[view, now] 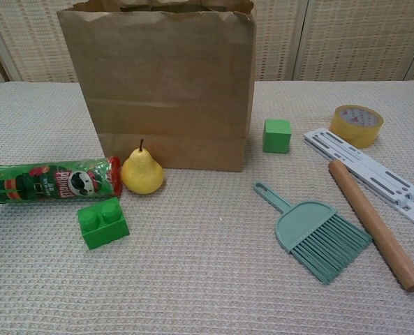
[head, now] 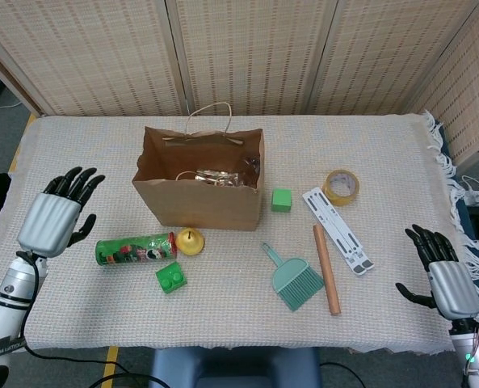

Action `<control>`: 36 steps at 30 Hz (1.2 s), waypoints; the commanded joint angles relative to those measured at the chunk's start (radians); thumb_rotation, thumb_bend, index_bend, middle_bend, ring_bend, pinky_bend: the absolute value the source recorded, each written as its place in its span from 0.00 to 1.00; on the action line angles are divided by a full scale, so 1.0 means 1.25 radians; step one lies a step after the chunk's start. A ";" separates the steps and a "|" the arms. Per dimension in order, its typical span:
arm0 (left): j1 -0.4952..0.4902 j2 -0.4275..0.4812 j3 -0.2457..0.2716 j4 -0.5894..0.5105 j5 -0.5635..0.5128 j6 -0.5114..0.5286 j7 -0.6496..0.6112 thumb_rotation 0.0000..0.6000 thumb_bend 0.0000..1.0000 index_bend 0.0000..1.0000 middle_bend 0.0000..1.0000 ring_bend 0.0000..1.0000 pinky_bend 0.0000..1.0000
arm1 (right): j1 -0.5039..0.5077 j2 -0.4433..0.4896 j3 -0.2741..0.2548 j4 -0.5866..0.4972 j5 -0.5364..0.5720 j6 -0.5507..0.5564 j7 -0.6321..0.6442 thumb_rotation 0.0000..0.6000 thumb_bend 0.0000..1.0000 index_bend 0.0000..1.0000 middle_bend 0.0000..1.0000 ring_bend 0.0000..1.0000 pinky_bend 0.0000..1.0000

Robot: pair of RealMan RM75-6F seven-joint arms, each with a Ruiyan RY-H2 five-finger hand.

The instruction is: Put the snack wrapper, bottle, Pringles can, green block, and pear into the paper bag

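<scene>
The brown paper bag [head: 199,206] [view: 165,105] stands open at the table's middle, with a shiny snack wrapper [head: 211,176] inside it. A green Pringles can [head: 134,250] [view: 53,180] lies on its side in front of the bag. Beside the can stands the yellow pear [head: 191,241] [view: 142,172]. A green studded block [head: 170,278] [view: 103,222] sits nearer the front edge. No bottle shows. My left hand [head: 56,218] hovers open at the table's left, apart from the can. Open and holding nothing, my right hand [head: 445,279] waits at the far right edge.
A small green cube [head: 281,200] [view: 276,135] stands right of the bag. A teal dustpan brush [head: 292,279] [view: 311,234], a wooden rolling pin [head: 326,269] [view: 375,223], a white slotted rail [head: 338,229] [view: 371,174] and a tape roll [head: 340,187] [view: 356,125] lie to the right.
</scene>
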 commanded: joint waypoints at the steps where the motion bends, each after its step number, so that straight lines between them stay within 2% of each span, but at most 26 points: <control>1: 0.044 -0.010 0.058 -0.009 -0.008 -0.019 -0.016 1.00 0.36 0.06 0.02 0.04 0.21 | 0.000 -0.001 0.001 0.000 0.001 0.000 -0.002 1.00 0.11 0.00 0.00 0.00 0.00; 6: 0.042 -0.057 0.095 0.015 -0.052 -0.106 0.035 1.00 0.34 0.00 0.00 0.00 0.12 | 0.000 -0.003 0.000 0.002 -0.001 0.001 -0.006 1.00 0.11 0.00 0.00 0.00 0.00; 12: 0.004 -0.125 0.091 0.046 -0.152 -0.200 0.112 1.00 0.34 0.00 0.00 0.00 0.07 | 0.001 -0.002 0.000 0.001 -0.002 -0.001 -0.003 1.00 0.11 0.00 0.00 0.00 0.00; 19: -0.033 -0.210 0.076 0.122 -0.232 -0.242 0.177 1.00 0.34 0.00 0.00 0.00 0.06 | 0.002 0.003 -0.003 -0.001 -0.003 -0.005 0.005 1.00 0.11 0.00 0.00 0.00 0.00; 25: -0.060 -0.274 0.065 0.195 -0.262 -0.264 0.202 1.00 0.34 0.00 0.00 0.00 0.06 | 0.003 0.007 -0.004 -0.004 -0.002 -0.009 0.009 1.00 0.11 0.00 0.00 0.00 0.00; 36: -0.099 -0.341 0.071 0.254 -0.336 -0.314 0.239 1.00 0.35 0.00 0.00 0.00 0.07 | 0.006 0.011 -0.002 -0.011 0.007 -0.019 0.011 1.00 0.11 0.00 0.00 0.00 0.00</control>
